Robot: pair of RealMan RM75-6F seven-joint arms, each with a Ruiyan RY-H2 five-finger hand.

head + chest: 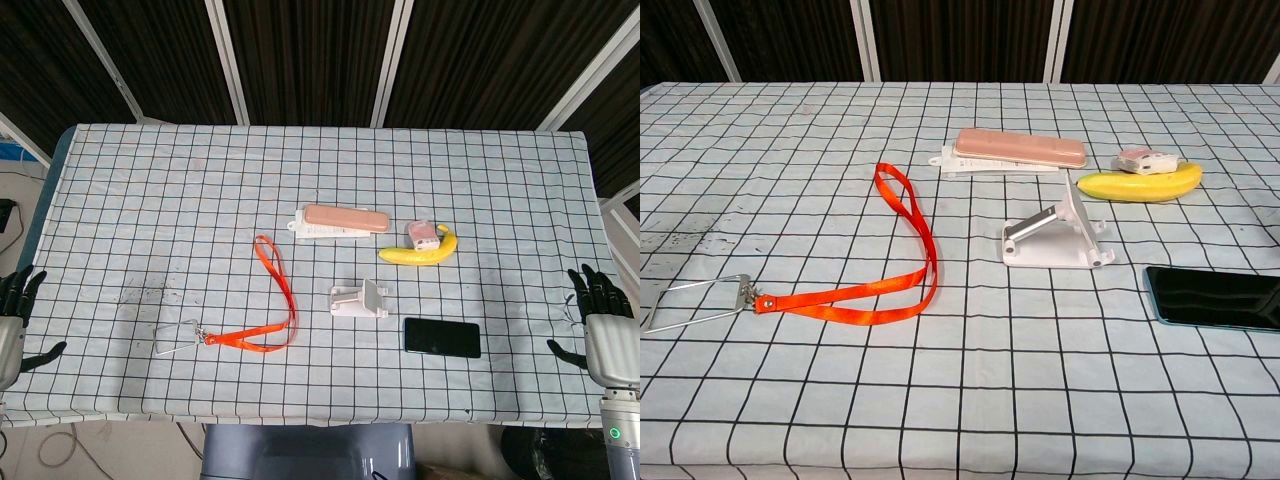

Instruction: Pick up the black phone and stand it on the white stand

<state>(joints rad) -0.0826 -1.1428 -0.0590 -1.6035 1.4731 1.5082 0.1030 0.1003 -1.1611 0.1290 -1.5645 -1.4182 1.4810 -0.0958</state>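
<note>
Head view is showing that the phone [442, 337] is lying flat just right of the stand [360, 299], not yet lifted, while the left hand [18, 300] and right hand [597, 305] are being kept open and empty at the table edges.

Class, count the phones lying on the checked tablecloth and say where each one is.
1. The black phone lies flat near the front edge, right of the white stand. The pink case rests on a white card behind the stand. None seem hidden.

No readable text, label, brand or number shows in either view; faint print on the white packet [985, 163] is too small.
</note>
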